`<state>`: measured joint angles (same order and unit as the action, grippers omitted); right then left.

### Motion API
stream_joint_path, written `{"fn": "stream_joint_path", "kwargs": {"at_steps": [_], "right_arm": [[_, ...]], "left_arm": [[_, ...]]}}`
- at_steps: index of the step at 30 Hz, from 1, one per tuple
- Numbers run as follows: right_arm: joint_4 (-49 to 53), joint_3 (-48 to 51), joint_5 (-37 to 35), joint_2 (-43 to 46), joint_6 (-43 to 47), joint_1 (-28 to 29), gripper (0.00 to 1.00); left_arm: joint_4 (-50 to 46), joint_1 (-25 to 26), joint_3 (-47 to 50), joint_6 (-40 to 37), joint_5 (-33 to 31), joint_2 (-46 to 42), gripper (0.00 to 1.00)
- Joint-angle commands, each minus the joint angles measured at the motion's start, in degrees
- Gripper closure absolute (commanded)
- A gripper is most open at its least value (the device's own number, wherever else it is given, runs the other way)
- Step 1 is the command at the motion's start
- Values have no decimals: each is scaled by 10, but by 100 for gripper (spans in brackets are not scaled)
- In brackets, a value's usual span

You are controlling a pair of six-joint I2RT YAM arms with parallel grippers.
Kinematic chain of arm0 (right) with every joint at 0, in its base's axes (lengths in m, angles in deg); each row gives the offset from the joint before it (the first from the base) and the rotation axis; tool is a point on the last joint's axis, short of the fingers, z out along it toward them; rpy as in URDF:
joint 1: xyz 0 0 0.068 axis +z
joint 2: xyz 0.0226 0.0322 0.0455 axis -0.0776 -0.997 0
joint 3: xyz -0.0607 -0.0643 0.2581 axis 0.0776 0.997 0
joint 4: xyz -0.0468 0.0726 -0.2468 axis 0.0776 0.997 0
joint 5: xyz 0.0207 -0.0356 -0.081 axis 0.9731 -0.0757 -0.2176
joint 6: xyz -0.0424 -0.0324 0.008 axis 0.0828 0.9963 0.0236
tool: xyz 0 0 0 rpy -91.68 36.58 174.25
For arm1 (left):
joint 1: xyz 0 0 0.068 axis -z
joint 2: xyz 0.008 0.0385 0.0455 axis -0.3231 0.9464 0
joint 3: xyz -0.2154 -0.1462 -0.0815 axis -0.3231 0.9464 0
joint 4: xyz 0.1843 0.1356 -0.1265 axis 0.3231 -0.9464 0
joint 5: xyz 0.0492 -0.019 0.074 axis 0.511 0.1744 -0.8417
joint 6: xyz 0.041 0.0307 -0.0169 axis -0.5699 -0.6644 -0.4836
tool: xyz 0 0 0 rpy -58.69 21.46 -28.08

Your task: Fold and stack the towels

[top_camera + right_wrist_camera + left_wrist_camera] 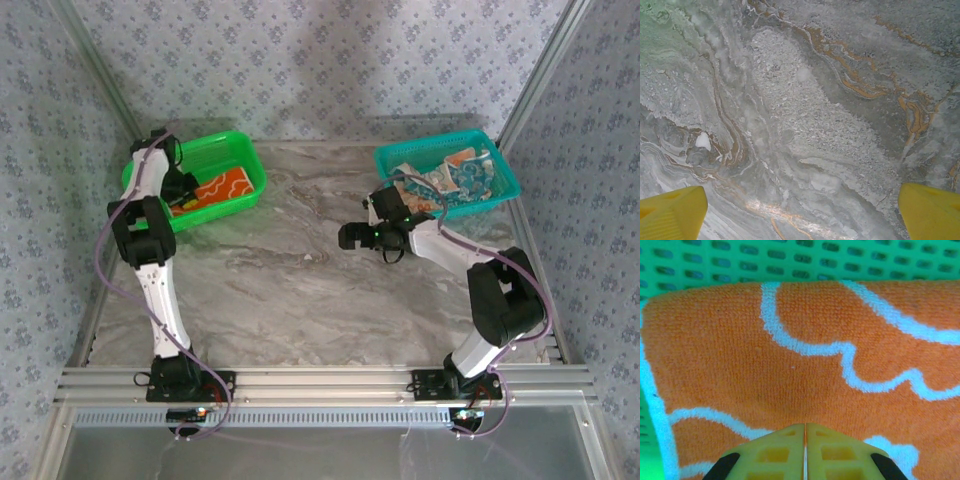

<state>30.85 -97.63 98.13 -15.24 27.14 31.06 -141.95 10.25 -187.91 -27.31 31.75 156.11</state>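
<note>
An orange towel (805, 320) with white flower outlines lies flat in the green mesh basket (252, 165) at the back left; from above the orange towel (222, 187) shows beside my left arm. My left gripper (805, 426) presses down on it, jaws together, with no cloth pinched between the tips. Several more towels (455, 180), teal and peach prints, lie heaped in the teal basket (508, 183) at the back right. My right gripper (345, 236) hovers over bare marble left of that basket. Its yellow fingers (672, 212) stand wide apart with nothing between them.
The grey marbled tabletop (300, 290) stretches between the two baskets and toward the arm bases. Patterned walls and metal rails close in the back and sides. The green basket's perforated wall (790, 260) rises just beyond the orange towel's far edge.
</note>
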Motion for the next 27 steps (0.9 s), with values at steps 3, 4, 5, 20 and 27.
{"fn": "stream_joint_path", "kwargs": {"at_steps": [3,4,5,20,27], "right_arm": [[9,-7,10,-7,12,-8,0],[11,-8,11,-7,13,-10,0],[14,-8,11,-7,13,-11,0],[33,-11,16,-4,26,-25,0],[21,-64,20,-40,31,13,0]], "left_arm": [[4,2,-24,13,-29,31,98],[5,2,-26,12,-36,35,98],[8,2,-29,12,-43,39,99],[9,3,-123,11,-117,102,96],[14,7,-109,18,-77,84,98]]}}
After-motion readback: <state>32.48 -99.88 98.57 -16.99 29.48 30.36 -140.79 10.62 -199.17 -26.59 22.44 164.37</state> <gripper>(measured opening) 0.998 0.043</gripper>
